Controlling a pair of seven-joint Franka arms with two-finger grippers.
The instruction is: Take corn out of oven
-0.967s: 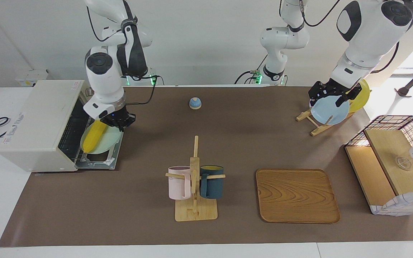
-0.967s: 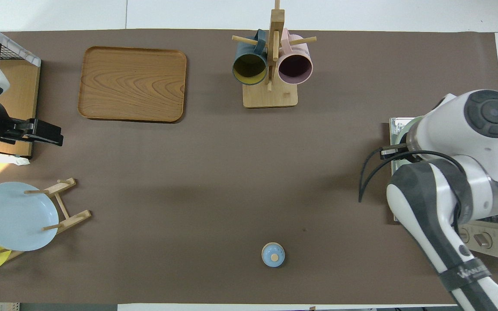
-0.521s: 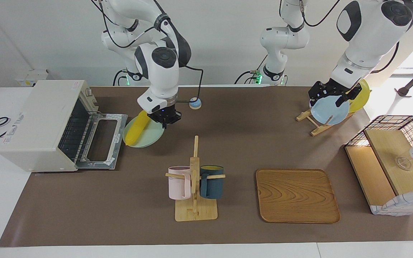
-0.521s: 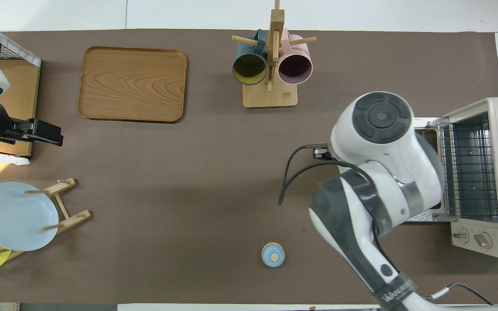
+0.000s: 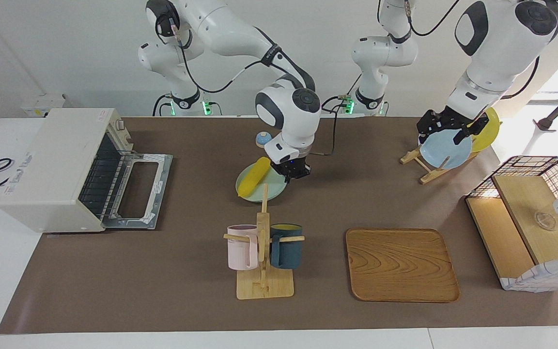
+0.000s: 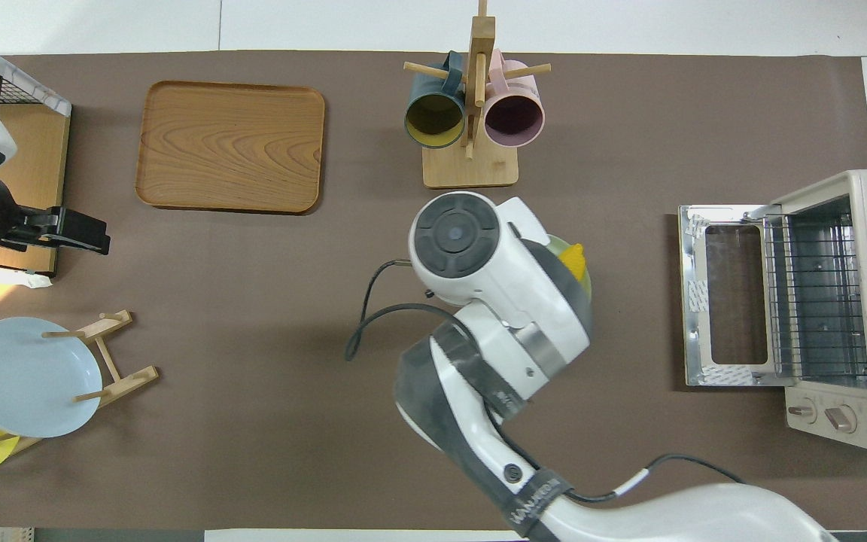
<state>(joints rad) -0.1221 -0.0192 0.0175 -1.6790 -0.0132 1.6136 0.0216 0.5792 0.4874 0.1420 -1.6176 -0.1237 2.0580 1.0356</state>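
Mid-table, right fingers (image 5: pixel 290 172) seemingly pinch the green plate (image 5: pixel 269 190) carrying corn (image 5: pixel 254 176); left fingers (image 5: pixel 441 131) apart.

Bright yellow corn (image 5: pixel 255 176) on a pale green plate (image 5: pixel 273 190); off-white oven (image 5: pixel 54 167); brown desk (image 5: pixel 172 281); pink mug (image 5: pixel 241 253) and what looks like a dark teal mug (image 5: pixel 286 252).

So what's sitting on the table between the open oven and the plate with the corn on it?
Nothing: in the facing view only bare brown mat lies between the oven and the green plate carrying the corn.
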